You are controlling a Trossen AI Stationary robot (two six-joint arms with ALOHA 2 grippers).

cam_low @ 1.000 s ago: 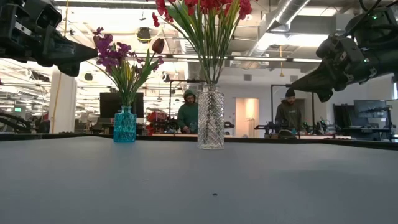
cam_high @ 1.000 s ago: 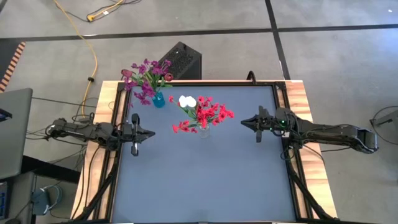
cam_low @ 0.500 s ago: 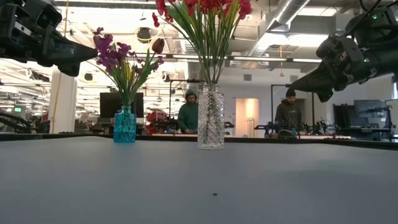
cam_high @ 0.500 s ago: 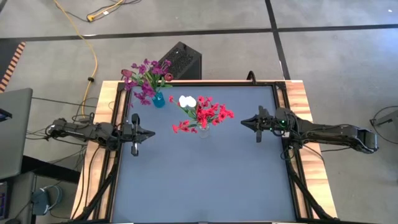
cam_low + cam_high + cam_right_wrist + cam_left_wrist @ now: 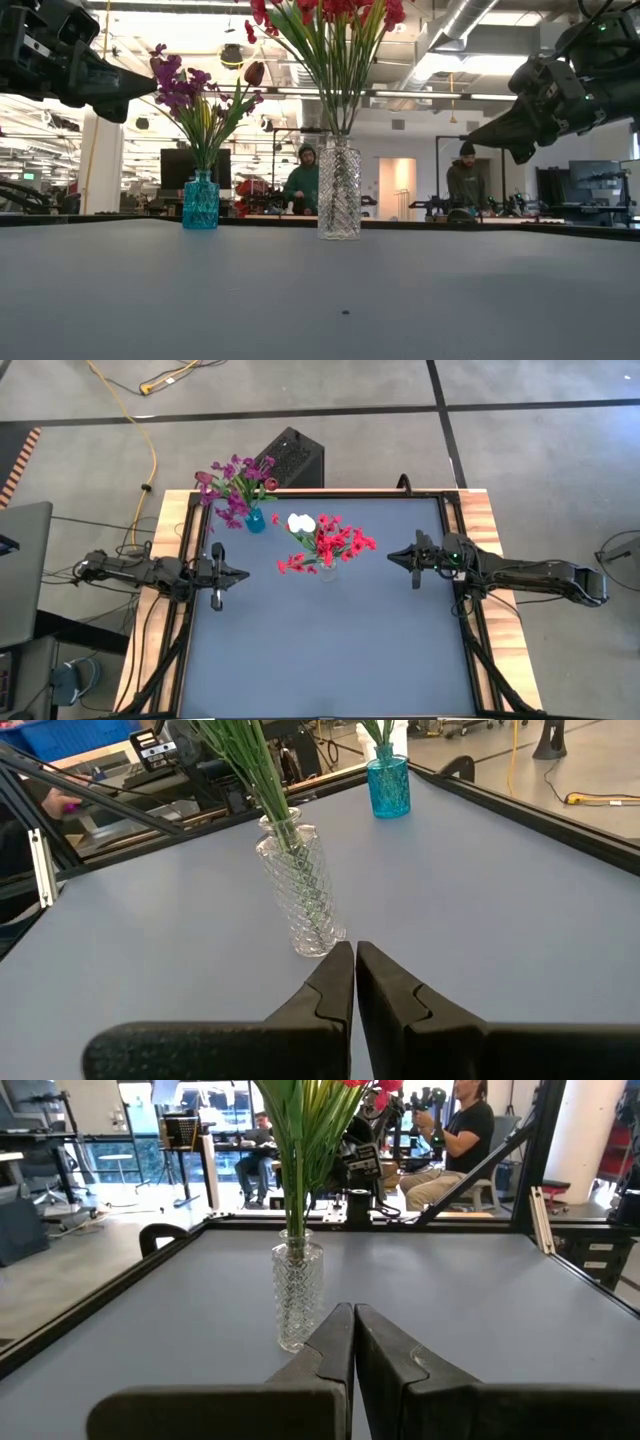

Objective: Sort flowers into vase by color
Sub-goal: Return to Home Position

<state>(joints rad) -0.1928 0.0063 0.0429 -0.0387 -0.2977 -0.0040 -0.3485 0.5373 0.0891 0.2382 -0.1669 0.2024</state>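
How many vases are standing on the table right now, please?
2. A small blue vase holding purple flowers stands near the table's far left corner; a clear glass vase holding red and white flowers stands near the middle. None appears hidden.

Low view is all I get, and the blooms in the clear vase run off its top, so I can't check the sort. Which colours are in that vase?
Observer: From above, the clear vase holds red flowers plus two white tulips on the side toward the blue vase.
Operator: Is either hand carrying a stem?
Observer: No. The wrist views show the left hand and the right hand shut on nothing.
Operator: How close are they to the clear vase?
Observer: From above, both are well apart from it, one on each side, pointing toward it.
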